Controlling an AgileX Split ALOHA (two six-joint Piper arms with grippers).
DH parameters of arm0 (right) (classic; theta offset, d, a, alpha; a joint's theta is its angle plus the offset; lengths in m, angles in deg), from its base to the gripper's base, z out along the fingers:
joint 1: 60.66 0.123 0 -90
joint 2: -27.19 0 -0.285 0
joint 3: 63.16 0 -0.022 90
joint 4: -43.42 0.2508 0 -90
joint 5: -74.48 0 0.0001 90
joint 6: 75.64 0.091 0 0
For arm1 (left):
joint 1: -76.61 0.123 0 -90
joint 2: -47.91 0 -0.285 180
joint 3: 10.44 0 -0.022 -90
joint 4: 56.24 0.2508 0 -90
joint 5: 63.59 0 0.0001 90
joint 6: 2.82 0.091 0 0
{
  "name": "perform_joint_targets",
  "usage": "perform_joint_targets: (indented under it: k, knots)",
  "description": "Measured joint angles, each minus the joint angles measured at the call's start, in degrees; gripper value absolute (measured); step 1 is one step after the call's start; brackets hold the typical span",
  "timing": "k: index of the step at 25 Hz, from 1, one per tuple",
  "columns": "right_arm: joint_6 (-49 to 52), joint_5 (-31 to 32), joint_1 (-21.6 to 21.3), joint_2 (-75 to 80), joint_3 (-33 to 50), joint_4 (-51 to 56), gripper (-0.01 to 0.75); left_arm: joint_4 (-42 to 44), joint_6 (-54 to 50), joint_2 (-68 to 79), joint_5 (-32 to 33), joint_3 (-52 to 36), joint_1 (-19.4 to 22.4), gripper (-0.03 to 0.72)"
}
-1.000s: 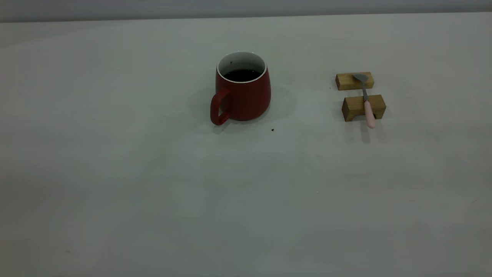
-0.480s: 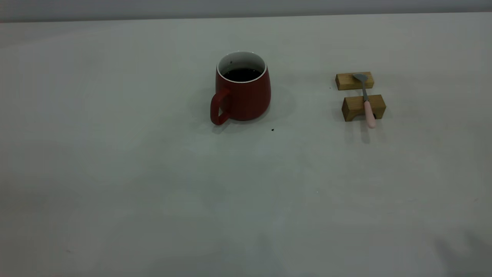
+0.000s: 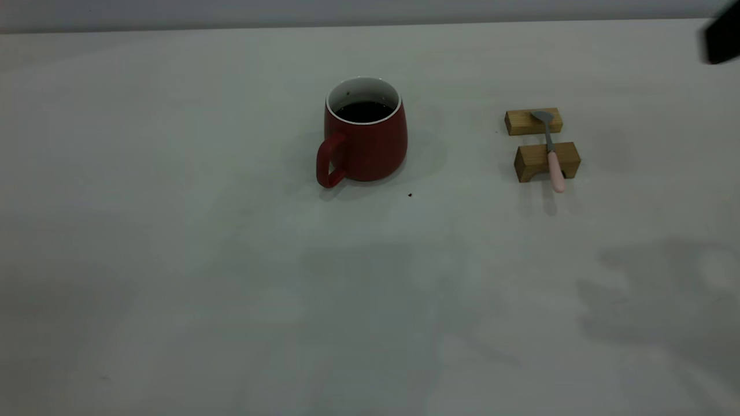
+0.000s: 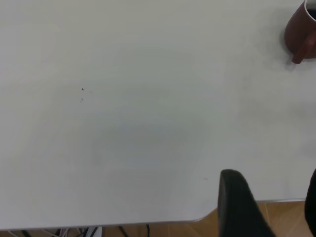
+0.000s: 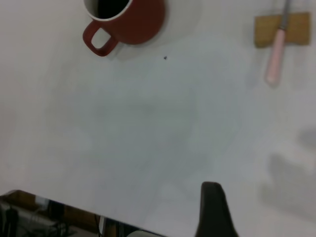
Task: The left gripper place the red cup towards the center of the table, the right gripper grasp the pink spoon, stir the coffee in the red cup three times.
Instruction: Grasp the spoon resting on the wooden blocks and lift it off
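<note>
The red cup (image 3: pixel 364 138) stands upright mid-table, handle toward the near left, with dark coffee (image 3: pixel 364 111) inside. To its right the pink spoon (image 3: pixel 552 153) lies across two wooden blocks. A black part of my right arm (image 3: pixel 720 37) shows in the top right corner. In the left wrist view my left gripper (image 4: pixel 274 207) is open and empty over the table's edge, far from the red cup (image 4: pixel 301 32). In the right wrist view my right gripper (image 5: pixel 276 210) shows one finger (image 5: pixel 215 210) with a wide bare gap beside it, well short of the cup (image 5: pixel 133 19) and spoon (image 5: pixel 276 49).
Two tan wooden blocks (image 3: pixel 546 160) (image 3: pixel 532 121) carry the spoon. A tiny dark speck (image 3: pixel 410 195) lies just in front of the cup. The table (image 3: pixel 173 260) is a broad off-white surface with arm shadows across its near part.
A black part of the right arm has come into the top right corner of the exterior view, and shadows have spread over the near table. Cup and spoon have not moved.
</note>
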Motion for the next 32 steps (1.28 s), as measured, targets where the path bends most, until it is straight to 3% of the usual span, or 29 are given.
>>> perform_joint_targets:
  k: [6,10,19,26,32]
  knots:
    - [-0.50,-2.40,6.10,16.54,-9.74,1.67,0.570,0.00,0.00,0.00,0.00,0.00,0.00,0.409]
    - [6.92,-2.41,9.15,27.28,-17.92,-1.63,0.570,0.00,0.00,0.00,0.00,0.00,0.00,0.409]
    - [35.31,4.41,9.35,45.85,-37.08,-25.84,0.574,0.00,0.00,0.00,0.00,0.00,0.00,0.409]
    - [39.97,8.57,10.52,54.23,-46.13,-30.72,0.574,0.00,0.00,0.00,0.00,0.00,0.00,0.409]
    - [40.53,8.70,10.96,58.22,-47.37,-32.02,0.574,0.00,0.00,0.00,0.00,0.00,0.00,0.409]
